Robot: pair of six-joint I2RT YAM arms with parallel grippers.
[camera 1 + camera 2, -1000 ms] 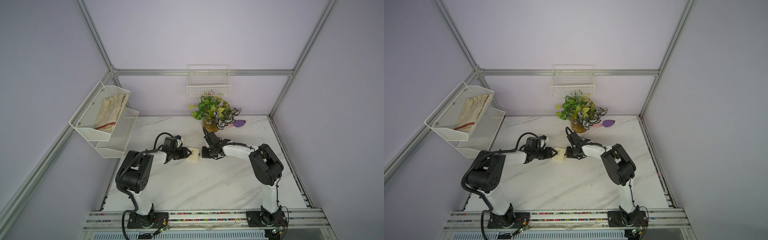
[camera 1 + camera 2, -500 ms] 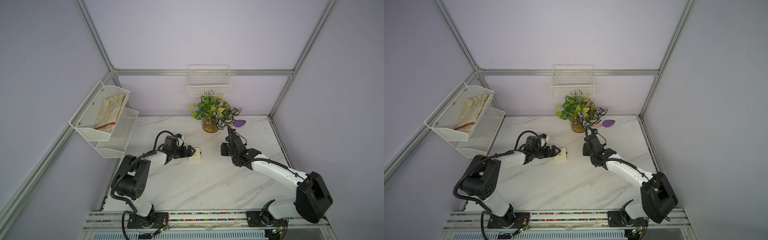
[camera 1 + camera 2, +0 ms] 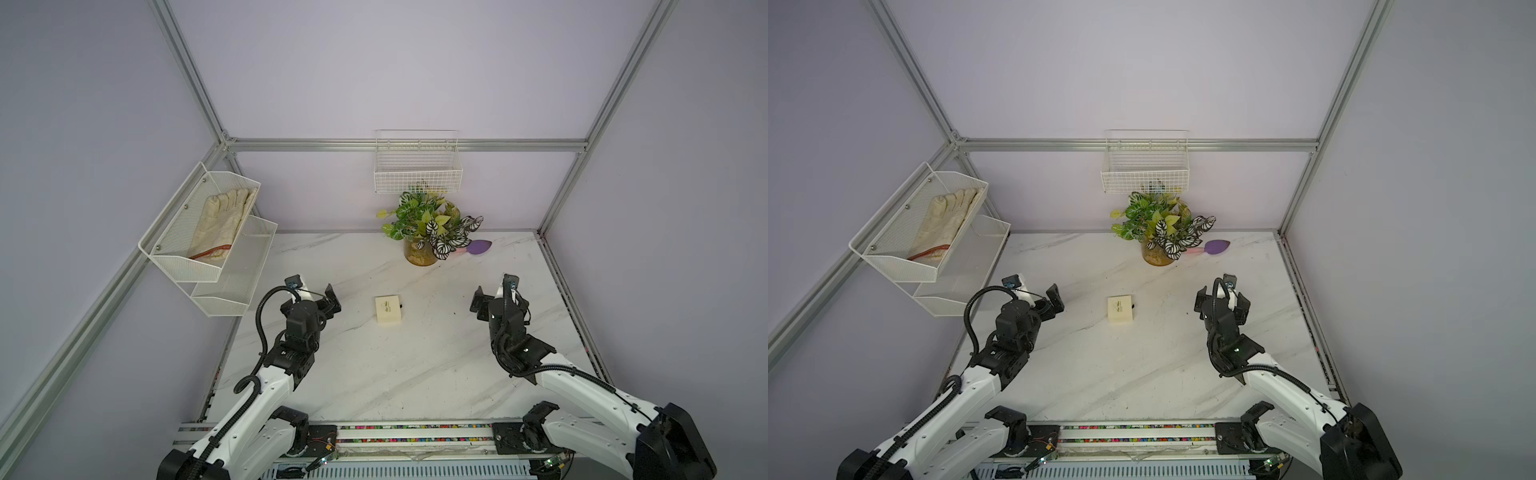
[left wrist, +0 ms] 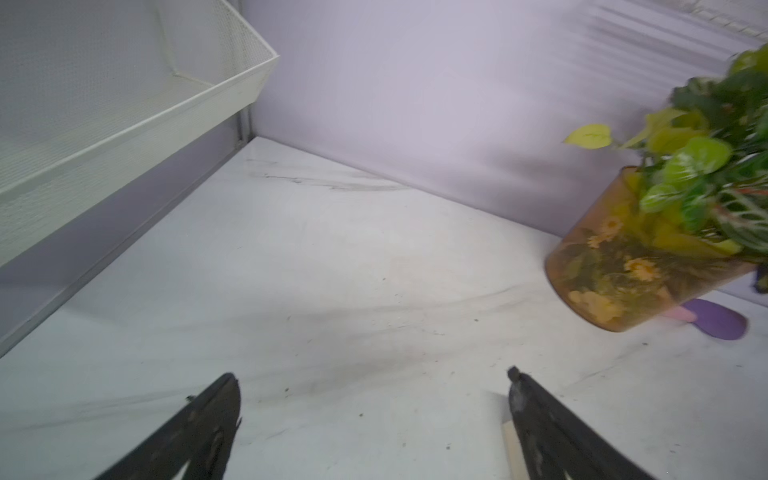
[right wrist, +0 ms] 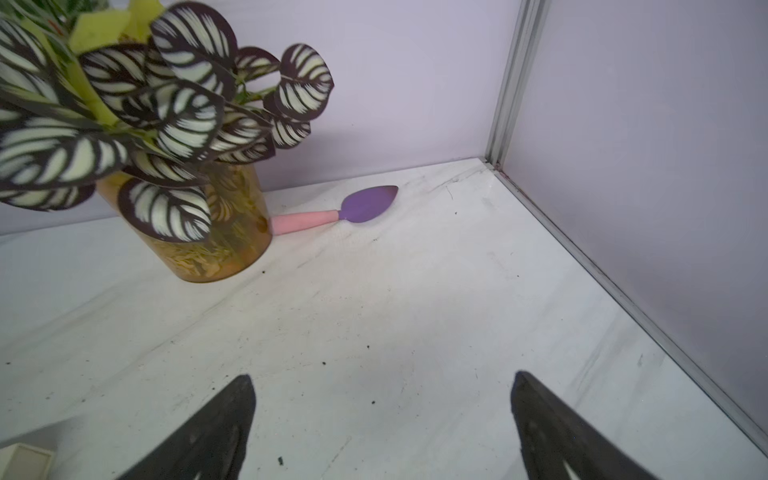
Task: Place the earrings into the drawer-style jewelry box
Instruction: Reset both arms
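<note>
The drawer-style jewelry box [image 3: 388,309] [image 3: 1120,309] lies flat on the marble table [image 3: 374,374], cream, with its tray pushed in and a small dark tab showing on its right side. The earrings are out of view in every frame. My left gripper [image 3: 319,298] [image 3: 1040,297] [image 4: 372,376] hovers open to the box's left, well apart from it. A cream sliver of the box [image 4: 509,440] shows beside one finger. My right gripper [image 3: 498,298] [image 3: 1223,298] [image 5: 382,376] stands open to the box's right, empty. A corner of the box [image 5: 25,461] shows there.
A potted plant [image 3: 428,232] [image 5: 166,124] stands at the back middle, with a purple and pink spatula [image 3: 478,247] [image 5: 365,203] beside it. A white wire basket [image 3: 417,166] hangs on the back wall. A two-tier mesh shelf [image 3: 216,249] with a glove overhangs the table's left edge.
Both grippers were at the box a second ago. They have let go, opened wide and drawn back to either side, and the box now lies alone.
</note>
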